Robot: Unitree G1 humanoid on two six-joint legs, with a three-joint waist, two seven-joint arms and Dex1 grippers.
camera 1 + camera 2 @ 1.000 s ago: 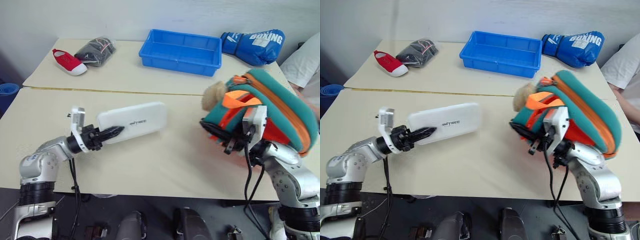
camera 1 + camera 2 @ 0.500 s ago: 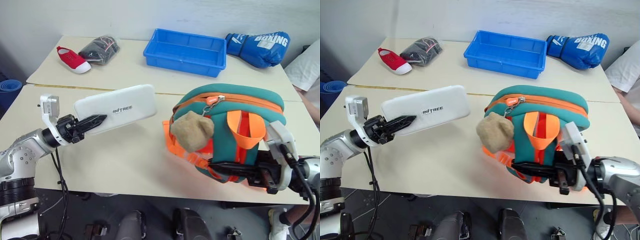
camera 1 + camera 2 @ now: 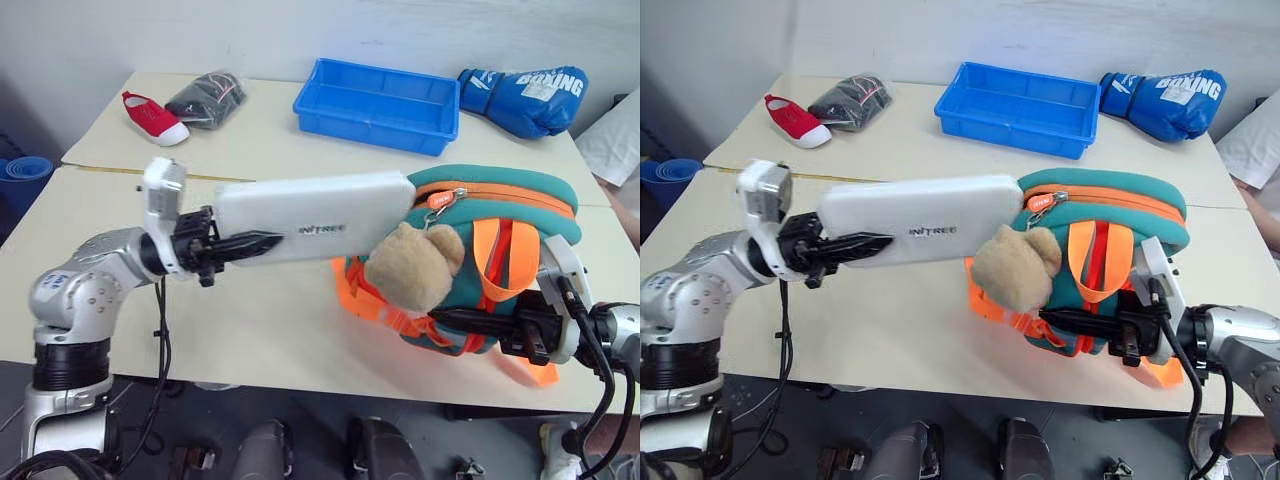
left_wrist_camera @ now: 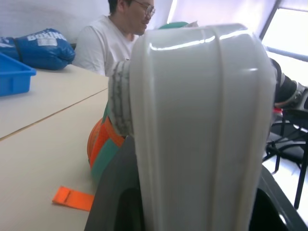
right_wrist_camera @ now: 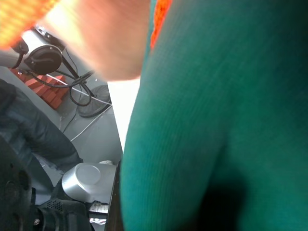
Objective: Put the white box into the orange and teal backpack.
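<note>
Now the left pincer (image 3: 262,243) clamps the white box (image 3: 312,215), which reaches level toward the orange and teal backpack (image 3: 500,215).

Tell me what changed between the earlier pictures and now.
The left gripper carried the flat white plastic box up and rightward until its far end met the zipper end of the puffy orange and teal backpack. The right gripper turned the backpack zipper-up. Both grips held.

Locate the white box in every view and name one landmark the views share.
Left eye: white box, centre, held out level.
Right eye: centre-left.
Left wrist: upright, centre to right.
Right wrist: not in it.
Landmark: orange and teal backpack, at the box's far end.
</note>
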